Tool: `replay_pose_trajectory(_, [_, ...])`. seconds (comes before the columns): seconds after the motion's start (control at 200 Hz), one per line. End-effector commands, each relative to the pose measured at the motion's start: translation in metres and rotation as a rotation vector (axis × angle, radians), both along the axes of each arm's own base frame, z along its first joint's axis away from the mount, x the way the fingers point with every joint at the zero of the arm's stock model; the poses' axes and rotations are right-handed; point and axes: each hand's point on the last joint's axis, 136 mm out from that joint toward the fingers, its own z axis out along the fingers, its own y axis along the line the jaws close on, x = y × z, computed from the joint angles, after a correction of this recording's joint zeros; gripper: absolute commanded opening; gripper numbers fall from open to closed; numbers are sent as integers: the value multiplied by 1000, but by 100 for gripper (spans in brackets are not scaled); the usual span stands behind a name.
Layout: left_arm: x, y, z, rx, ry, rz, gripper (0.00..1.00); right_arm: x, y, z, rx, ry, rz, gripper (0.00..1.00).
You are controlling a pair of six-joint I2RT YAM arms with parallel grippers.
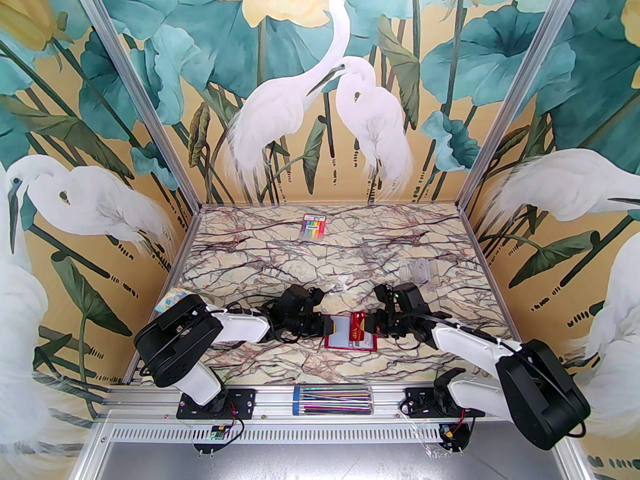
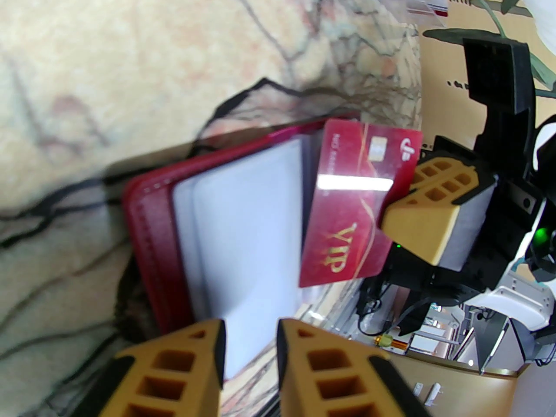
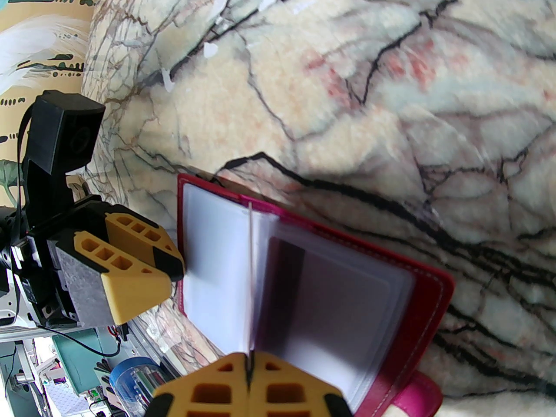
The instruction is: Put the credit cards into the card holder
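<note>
Card holder (image 1: pixel 345 344): open on tabletop (image 1: pixel 280 258), lower centre of top view.
Card (image 2: pixel 347 206): red, clenched edge-on in right fingers (image 2: pixel 421 228), over the clear sleeves.
Left fingers (image 2: pixel 173 363): slightly parted at holder's left edge; grip cannot be told.
Handling: steady the holder, line the card's leading edge with one sleeve mouth, and slide it in at a shallow angle.

The left arm (image 1: pixel 240 325) and right arm (image 1: pixel 465 340) have smooth white shells and fat black joints, thin black cables (image 3: pixel 78 341) run along them, each has a black plate (image 1: pixel 247 399) with little screws at its foot, and the left gripper (image 2: pixel 251 326) and right gripper (image 3: pixel 248 359) have yellow fingers (image 2: pixel 330 380) full of square holes.
</note>
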Motion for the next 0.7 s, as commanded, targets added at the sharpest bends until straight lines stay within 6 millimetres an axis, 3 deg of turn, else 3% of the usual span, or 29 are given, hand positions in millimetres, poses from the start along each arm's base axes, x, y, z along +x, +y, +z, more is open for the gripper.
replay_pose_trajectory(0.0, [2, 1, -7, 44, -9, -4, 26, -1, 1, -2, 8, 22, 1, 0])
replay_pose_trajectory(0.695, [-2, 1, -13, 71, -4, -11, 24, -6, 2, -7, 7, 47, 22, 0])
